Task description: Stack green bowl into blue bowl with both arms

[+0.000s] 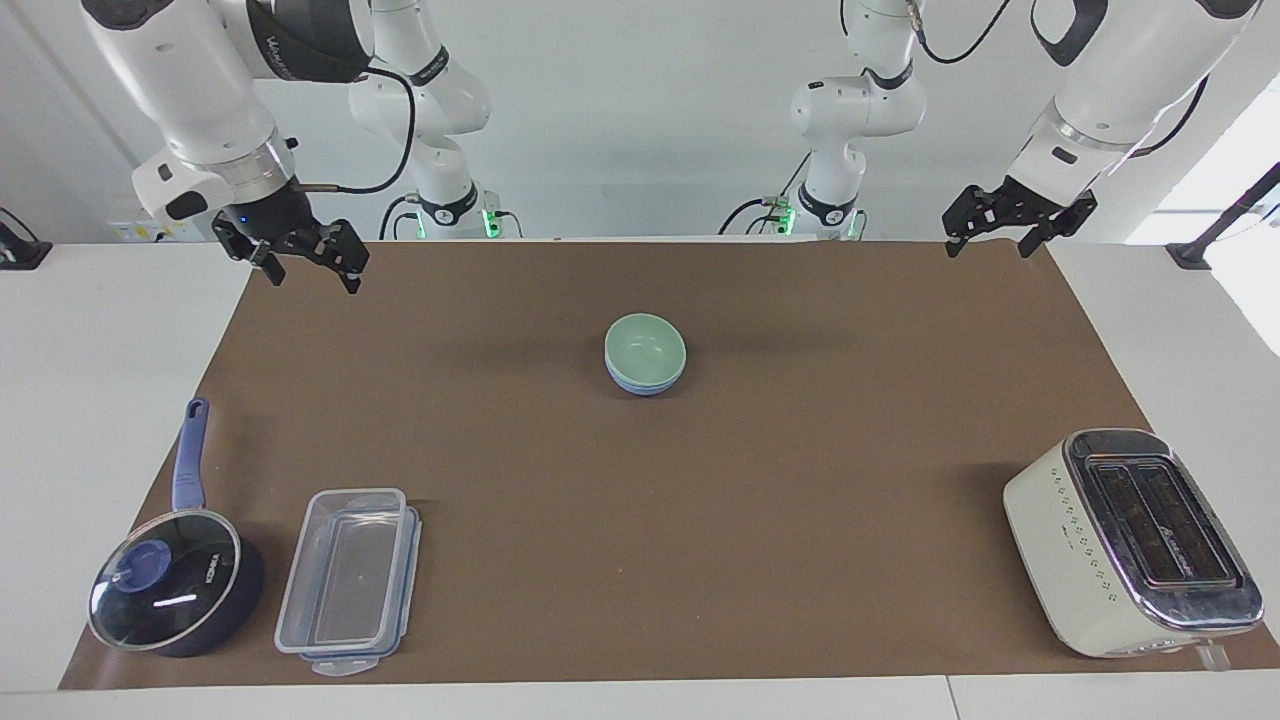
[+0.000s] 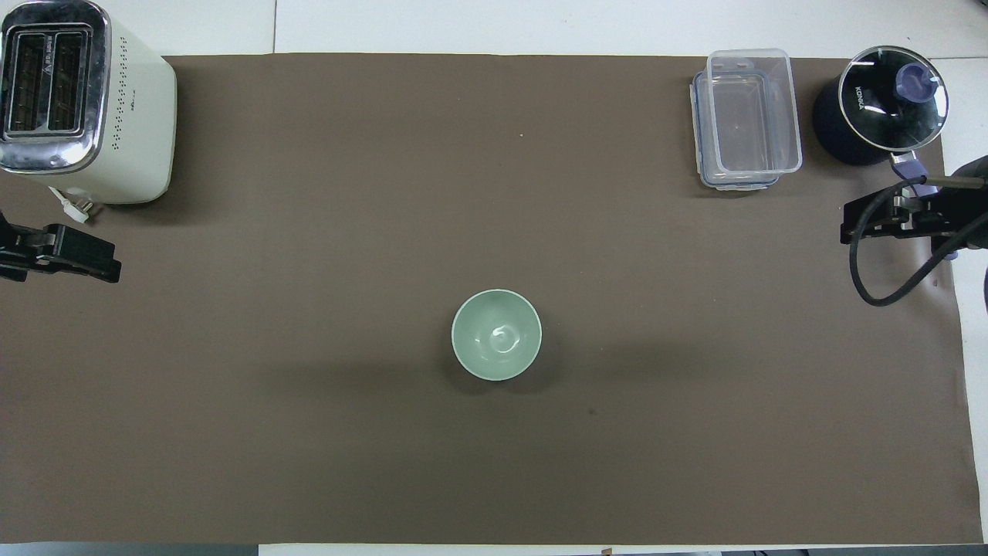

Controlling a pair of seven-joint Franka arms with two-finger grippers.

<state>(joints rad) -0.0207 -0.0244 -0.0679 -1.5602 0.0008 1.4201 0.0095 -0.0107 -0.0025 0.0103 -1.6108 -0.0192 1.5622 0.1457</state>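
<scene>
Hanging empty with its 2 fingers spread apart, the right gripper (image 1: 306, 262) sits raised over the mat's corner at the right arm's end of the table, close to the robots; the left gripper (image 1: 1006, 226), also spread wide and holding nothing, hangs over the matching corner at the left arm's end; neither touches anything, and both white jointed arms are drawn well back from the middle.

Between them, about midway along the brown mat (image 1: 800, 480), the small round pale mint-green plastic bowl (image 1: 646, 345) sits nested inside the small round light periwinkle-blue plastic bowl (image 1: 634, 385) — from across the table only a thin blue band shows under the green rim, and from overhead the green bowl (image 2: 496, 334) hides the blue one entirely; the pair looks level and settled, well apart from both grippers.

Farther from the robots stand the bystanders: a cream 2-slot toaster with a chrome top (image 1: 1130, 540) at the left arm's end; a clear rectangular plastic container (image 1: 350, 580) and, beside it, a dark blue saucepan with a glass lid (image 1: 170, 590) at the right arm's end.

Judging by this, the stacking itself is done — nothing appears left but for the arms to wait or park.
</scene>
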